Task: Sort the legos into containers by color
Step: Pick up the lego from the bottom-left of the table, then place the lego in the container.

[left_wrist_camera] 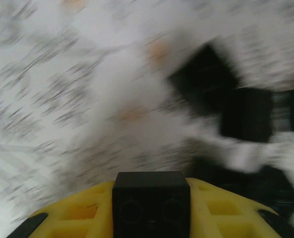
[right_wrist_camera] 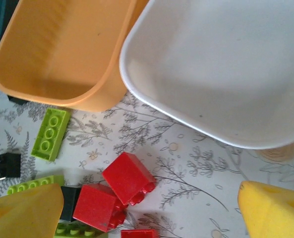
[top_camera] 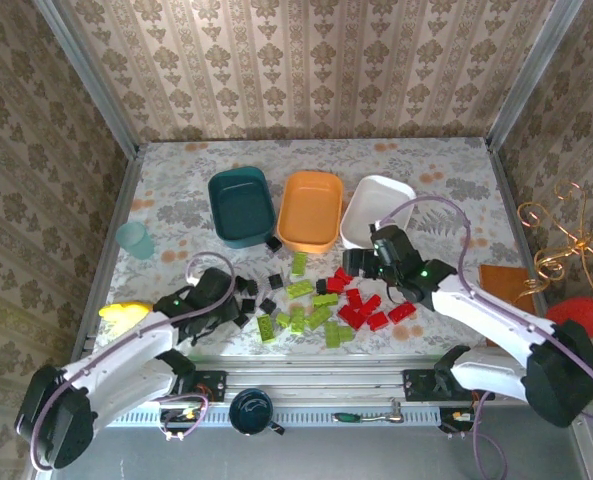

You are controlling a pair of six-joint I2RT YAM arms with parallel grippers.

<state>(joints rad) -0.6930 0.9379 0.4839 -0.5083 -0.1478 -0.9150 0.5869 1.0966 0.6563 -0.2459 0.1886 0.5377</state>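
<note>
My left gripper [left_wrist_camera: 150, 210] is shut on a black lego [left_wrist_camera: 150, 191] held between its yellow fingers, and it hovers over the black legos [top_camera: 251, 292] at the left of the pile. Lime green legos [top_camera: 298, 318] lie in the middle and red legos [top_camera: 368, 310] to the right. My right gripper [right_wrist_camera: 147, 218] stands open above two red bricks [right_wrist_camera: 128, 177], just in front of the containers. The teal tub [top_camera: 241, 205], orange tub [top_camera: 310, 210] and white tub [top_camera: 376, 210] sit in a row behind the pile. The left wrist view is blurred.
A pale-blue cup [top_camera: 134, 240] stands at the left edge and a yellow object [top_camera: 123, 313] lies beside my left arm. A dark round cup [top_camera: 250, 410] and a screwdriver [top_camera: 361, 416] rest on the rail between the bases. A brown mat [top_camera: 504, 283] lies at the right.
</note>
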